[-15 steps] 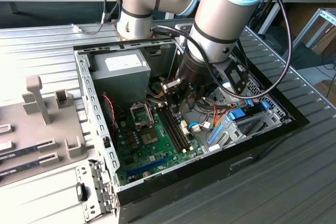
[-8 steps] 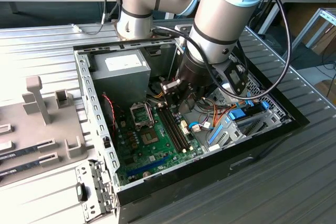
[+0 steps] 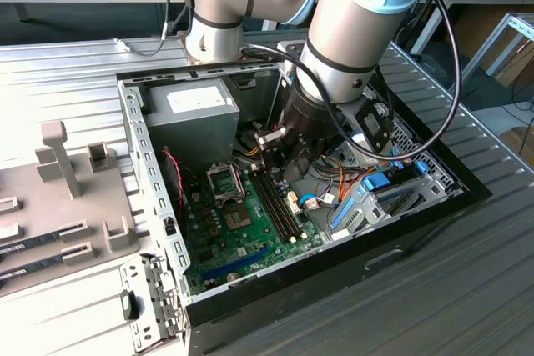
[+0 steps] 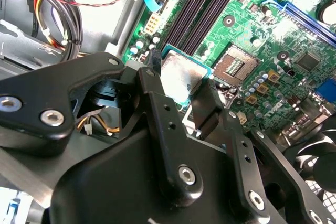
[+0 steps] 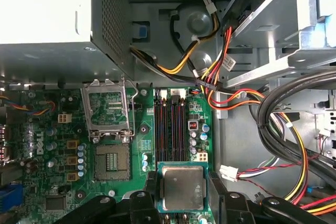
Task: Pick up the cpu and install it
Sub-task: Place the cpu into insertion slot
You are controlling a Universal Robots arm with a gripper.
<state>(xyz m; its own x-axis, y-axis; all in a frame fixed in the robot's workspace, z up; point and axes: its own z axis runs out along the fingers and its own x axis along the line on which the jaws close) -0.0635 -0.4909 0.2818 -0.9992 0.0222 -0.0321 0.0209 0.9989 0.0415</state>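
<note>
CPU work was under way inside an open computer case (image 3: 158, 206) lying on its side on a slatted metal table (image 3: 75, 64). Largest in the case was the green motherboard (image 3: 217, 231), with a grey power supply (image 3: 188, 118) at one end and loose bundles of coloured cables (image 5: 294, 140) at the side.

Over the board hung the arm (image 3: 350, 31), its gripper (image 5: 182, 192) clamped on the cpu (image 5: 182, 186), one black finger (image 4: 207, 109) against each of two opposite edges. The chip sat flat between them, silvery top up and thin green rim showing, held above the memory slots (image 5: 170, 129) and clear of the board, as the second wrist view suggested.

On the board was the socket (image 5: 111, 162), open and bare, with its load frame (image 5: 107, 108) swung up just beside it. In the first wrist view the chip lay near the socket but to one side, not yet over it.

To do this step well, I judged, the chip needed to be kept level, centred squarely over the socket with its edges parallel to the socket walls, and let down gently without sliding, since the contacts would bend easily. The raised frame and the nearby capacitors (image 5: 81, 153) looked like the likeliest snags.
</note>
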